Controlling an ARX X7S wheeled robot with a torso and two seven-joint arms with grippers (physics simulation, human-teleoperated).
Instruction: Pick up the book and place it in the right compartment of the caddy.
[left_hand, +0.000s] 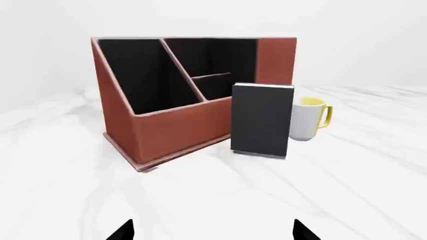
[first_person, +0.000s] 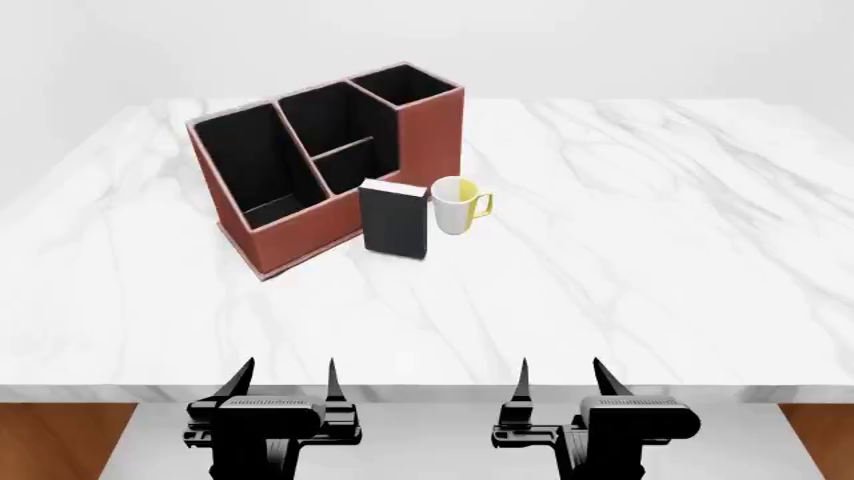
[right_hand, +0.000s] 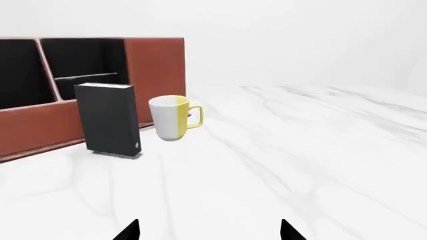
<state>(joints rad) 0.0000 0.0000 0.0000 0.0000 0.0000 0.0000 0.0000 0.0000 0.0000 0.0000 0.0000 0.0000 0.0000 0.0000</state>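
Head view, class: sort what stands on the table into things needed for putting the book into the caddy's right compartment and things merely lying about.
Needed:
- book, standing upright in front of the caddy
- caddy
- right compartment, the tallest section
- left gripper and right gripper, both open, not yet at the book

Lying about:
- mug, beside the book

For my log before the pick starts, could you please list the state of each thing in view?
book: upright, ungrasped, outside the caddy
caddy: upright
right compartment: holds no book
mug: upright beside book
left pincer: open, holding nothing
right pincer: open, holding nothing
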